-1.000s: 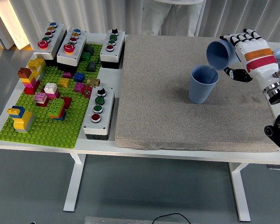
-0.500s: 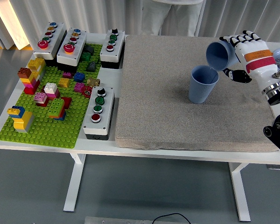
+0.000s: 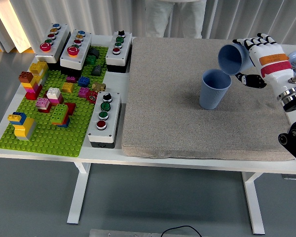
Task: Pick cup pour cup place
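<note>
A blue cup stands upright on the grey mat, right of its middle. Just above its far right rim, a second blue cup is tipped on its side with its mouth turned down and left toward the standing one. My right hand, white with black fingertips, is shut on the tipped cup from the right. I cannot see whether anything falls out of the tipped cup. My left arm does not show.
A green baseplate with several coloured bricks fills the table's left part. Three button boxes stand along the back left, and another lies at the mat's left edge. A person stands at the far side.
My hand and the tipped cup have barely moved. The person at the far side has shifted slightly to the left.
</note>
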